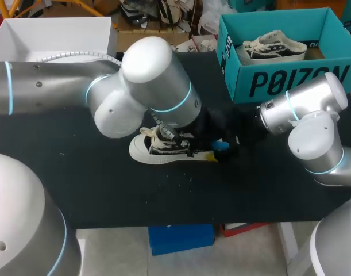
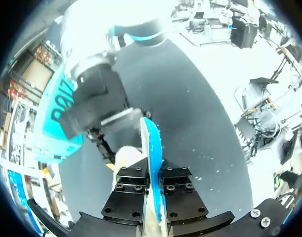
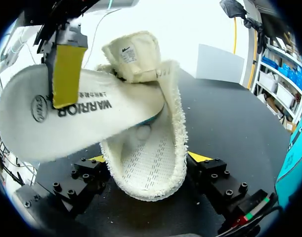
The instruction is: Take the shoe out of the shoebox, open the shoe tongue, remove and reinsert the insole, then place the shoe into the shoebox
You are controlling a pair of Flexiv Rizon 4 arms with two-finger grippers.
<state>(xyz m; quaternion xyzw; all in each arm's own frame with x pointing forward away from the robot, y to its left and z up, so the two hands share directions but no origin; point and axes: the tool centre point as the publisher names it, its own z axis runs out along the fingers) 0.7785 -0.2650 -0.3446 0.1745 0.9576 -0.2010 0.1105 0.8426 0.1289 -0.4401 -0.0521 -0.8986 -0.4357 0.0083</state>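
Two fingers of the right gripper press the cream shoe's heel collar from both sides on the black table. Just beyond, the left gripper pinches the insole, which bears a round logo and dark lettering. One end reaches into the shoe. Farthest stands the teal shoebox, its side boldly printed.

The shoe is cream-white with black side panels and a fleecy cream lining. The insole is white with dark lettering on top and bright blue beneath; the fingertip on it is yellow. The shoebox is teal with dark lettering, the worktop black.
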